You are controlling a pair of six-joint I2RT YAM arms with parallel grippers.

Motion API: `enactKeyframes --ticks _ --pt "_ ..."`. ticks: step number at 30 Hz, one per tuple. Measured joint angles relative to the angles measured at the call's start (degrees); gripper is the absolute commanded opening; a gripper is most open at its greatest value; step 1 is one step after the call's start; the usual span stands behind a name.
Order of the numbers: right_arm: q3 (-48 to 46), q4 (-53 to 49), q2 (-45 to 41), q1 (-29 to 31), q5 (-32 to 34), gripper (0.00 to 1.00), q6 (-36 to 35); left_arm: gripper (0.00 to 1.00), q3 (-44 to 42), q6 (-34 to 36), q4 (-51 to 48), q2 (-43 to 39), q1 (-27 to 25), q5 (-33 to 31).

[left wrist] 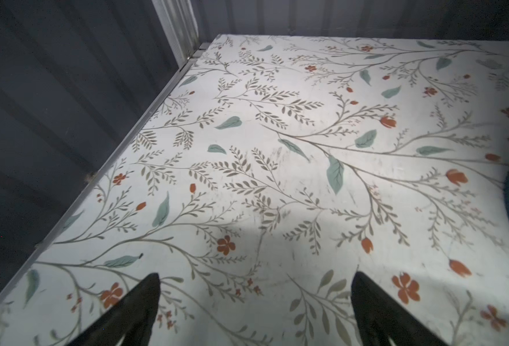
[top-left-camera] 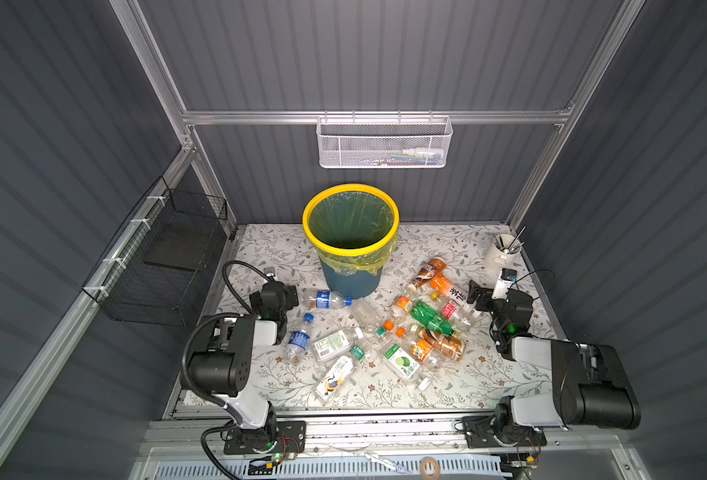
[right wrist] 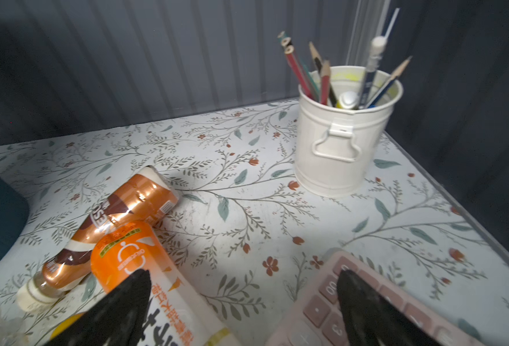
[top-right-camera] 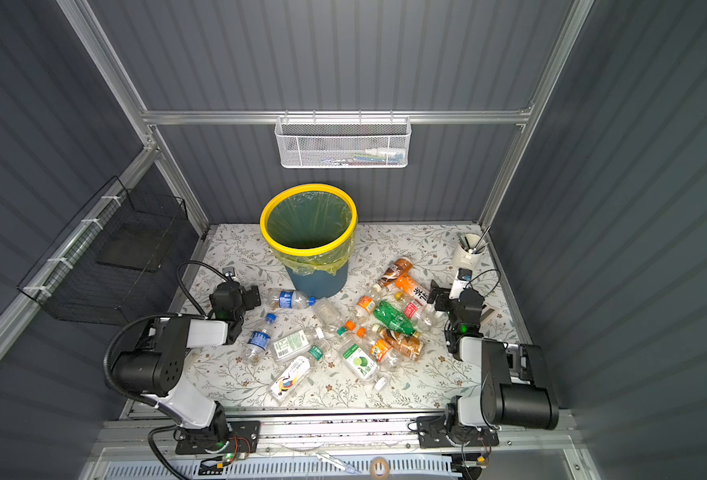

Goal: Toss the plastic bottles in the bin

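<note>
My left pincer stands wide open and empty over the bare floral-patterned desk. My right pincer gapes empty too, above an orange-labelled plastic bottle and a pink calculator. The small clear plastic bottles lie scattered on the desk before the round dark blue bin with yellow rim.

Both top views high overhead, sharing the whole table, wrist cameras low, close, facing rearward.
</note>
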Motion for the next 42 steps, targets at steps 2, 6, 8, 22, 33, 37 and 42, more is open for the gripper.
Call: enactKeyframes --ticks 2,6,8,22,33,37,42 --pt "4.8 -9.3 -3.0 0.0 2.5 0.97 2.6 1.0 4.8 -2.1 -7.0 -3.4 0.0 -0.7" --pt "18.2 -25.8 -4.6 0.1 3.4 0.92 10.2 1.0 8.6 -6.6 -14.2 -10.9 0.0 0.0" --pt "23.8 -32.1 -3.5 0.9 2.8 0.9 14.0 0.99 8.5 -8.7 -16.7 -13.2 0.0 1.1" --pt "51.4 -59.0 22.3 13.9 -0.8 0.92 28.7 0.99 6.1 -15.6 -30.2 -18.6 -0.5 2.9" --pt "60.0 -66.8 33.3 16.0 -0.9 0.89 30.3 1.0 6.0 -17.0 -35.1 -18.8 -0.5 1.7" --pt "61.7 -68.4 35.9 16.9 -1.4 0.85 30.6 1.0 5.7 -17.3 -36.0 -19.5 -0.5 1.5" --pt "63.6 -68.3 38.9 17.5 -2.8 0.76 31.5 0.99 5.5 -17.6 -36.8 -20.3 -0.5 0.9"
